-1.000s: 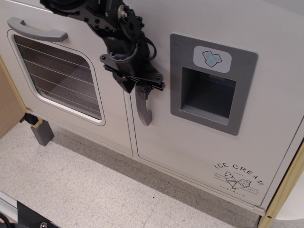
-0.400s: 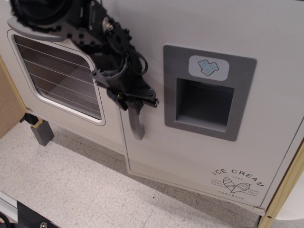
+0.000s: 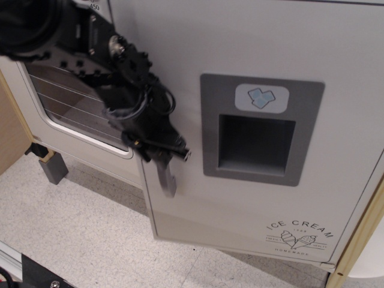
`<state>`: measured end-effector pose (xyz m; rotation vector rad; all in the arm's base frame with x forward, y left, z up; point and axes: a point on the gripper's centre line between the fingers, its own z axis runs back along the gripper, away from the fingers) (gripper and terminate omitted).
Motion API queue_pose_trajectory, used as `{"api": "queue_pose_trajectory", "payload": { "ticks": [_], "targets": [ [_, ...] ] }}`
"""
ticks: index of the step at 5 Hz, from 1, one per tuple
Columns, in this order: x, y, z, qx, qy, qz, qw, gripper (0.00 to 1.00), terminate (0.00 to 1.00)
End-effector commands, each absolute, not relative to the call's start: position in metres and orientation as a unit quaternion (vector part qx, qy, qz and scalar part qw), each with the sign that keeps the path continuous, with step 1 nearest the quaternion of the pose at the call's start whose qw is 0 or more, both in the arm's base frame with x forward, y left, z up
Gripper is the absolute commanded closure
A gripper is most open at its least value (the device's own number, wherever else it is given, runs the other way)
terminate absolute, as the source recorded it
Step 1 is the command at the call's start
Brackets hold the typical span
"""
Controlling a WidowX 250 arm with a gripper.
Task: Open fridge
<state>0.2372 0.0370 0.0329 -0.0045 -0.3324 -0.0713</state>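
The black gripper (image 3: 163, 155) is clamped on the fridge's vertical grey handle (image 3: 166, 177), its fingers closed around the upper part. The white fridge door (image 3: 240, 204) fills the right side, swung partly ajar, its free edge overlapping the oven door (image 3: 78, 108) at 9 o'clock.

The black robot gripper (image 3: 161, 155) is covering the top of the grey upright handle (image 3: 167, 179). Behind the arm, part of the oven window (image 3: 66, 102) is hiding. The arm's upper part is running off the picture's top-left edge.
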Motion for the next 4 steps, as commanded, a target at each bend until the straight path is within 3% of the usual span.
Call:
{"api": "queue_pose_trajectory", "payload": {
  "ticks": [1, 2, 3, 4],
  "targets": [
    [0.215, 0.062, 0.062, -0.017, -0.122, -0.044, 0.991, 0.00, 0.00],
    [0.204, 0.084, 0.068, -0.018, -0.098, 0.004, 0.995, 0.00, 0.00],
    [0.209, 0.117, 0.083, -0.020, -0.100, 0.104, 0.989, 0.00, 0.00],
    [0.223, 0.147, 0.103, -0.012, -0.074, 0.220, 0.973, 0.00, 0.00]
  ]
}}
